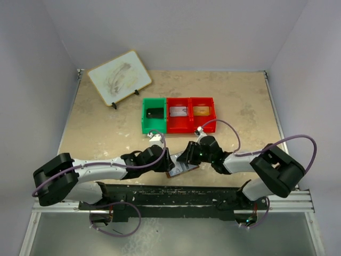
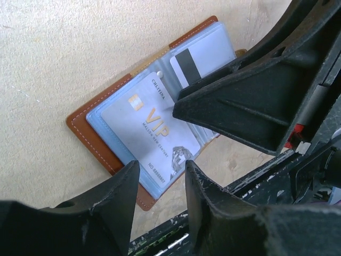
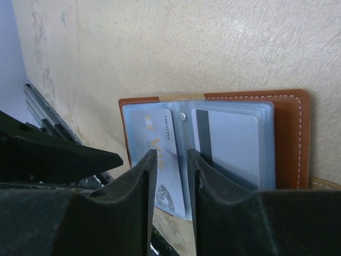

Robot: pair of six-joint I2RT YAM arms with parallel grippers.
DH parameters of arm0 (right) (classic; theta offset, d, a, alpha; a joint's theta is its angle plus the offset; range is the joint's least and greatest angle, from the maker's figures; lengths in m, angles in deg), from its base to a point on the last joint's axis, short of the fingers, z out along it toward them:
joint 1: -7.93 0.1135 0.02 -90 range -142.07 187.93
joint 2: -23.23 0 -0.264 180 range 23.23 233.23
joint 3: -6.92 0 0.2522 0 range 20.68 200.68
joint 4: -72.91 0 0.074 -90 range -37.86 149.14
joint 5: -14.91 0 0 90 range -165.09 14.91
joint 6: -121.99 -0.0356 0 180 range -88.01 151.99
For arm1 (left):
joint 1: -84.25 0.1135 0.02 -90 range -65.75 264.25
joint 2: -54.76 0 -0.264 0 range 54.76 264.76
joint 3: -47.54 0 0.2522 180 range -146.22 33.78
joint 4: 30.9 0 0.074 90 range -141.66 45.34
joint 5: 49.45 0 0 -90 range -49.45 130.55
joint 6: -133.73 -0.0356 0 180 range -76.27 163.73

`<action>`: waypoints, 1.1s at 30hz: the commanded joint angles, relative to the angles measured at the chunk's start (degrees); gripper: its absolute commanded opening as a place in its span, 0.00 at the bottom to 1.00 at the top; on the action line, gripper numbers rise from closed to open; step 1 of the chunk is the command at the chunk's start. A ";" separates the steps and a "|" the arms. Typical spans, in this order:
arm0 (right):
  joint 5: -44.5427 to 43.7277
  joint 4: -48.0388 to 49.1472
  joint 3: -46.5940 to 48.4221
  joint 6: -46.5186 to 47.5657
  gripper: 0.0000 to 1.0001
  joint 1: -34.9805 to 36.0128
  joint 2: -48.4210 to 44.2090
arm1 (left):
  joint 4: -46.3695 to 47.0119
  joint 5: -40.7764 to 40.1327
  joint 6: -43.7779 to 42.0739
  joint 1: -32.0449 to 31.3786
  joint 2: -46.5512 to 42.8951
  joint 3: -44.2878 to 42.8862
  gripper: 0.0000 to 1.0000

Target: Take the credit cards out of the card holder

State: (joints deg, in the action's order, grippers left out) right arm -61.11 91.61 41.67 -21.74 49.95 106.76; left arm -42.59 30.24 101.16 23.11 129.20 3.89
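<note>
1. Beige, stone-patterned table [image 1: 240,106] fills a white-walled booth, and we see both arms reaching inward from its near edge.
2. Close to that edge the card holder [image 2: 88,125] lies open and flat, with a VIP card [image 2: 149,133] in its clear sleeve.
3. Our left gripper [image 2: 162,173] sits at the holder's near corner, jaws narrowly parted.
4. Our right gripper [image 3: 170,160] is over the sleeves, jaws also slightly apart.
5. Farther back we see a green bin [image 1: 145,120] touching two red bins [image 1: 191,99].
6. Farthest, at the back left, a whiteboard [image 1: 120,77] stands tilted.
</note>
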 commanded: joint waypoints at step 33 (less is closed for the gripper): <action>-5.97 16.10 -11.42 -18.34 0.28 6.95 -0.99 | -5.70 -5.95 0.25 -0.64 3.64 1.06 0.25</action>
State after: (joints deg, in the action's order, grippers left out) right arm -65.07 109.10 31.25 -38.88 56.68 107.17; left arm -42.07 27.10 101.86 22.56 133.13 4.42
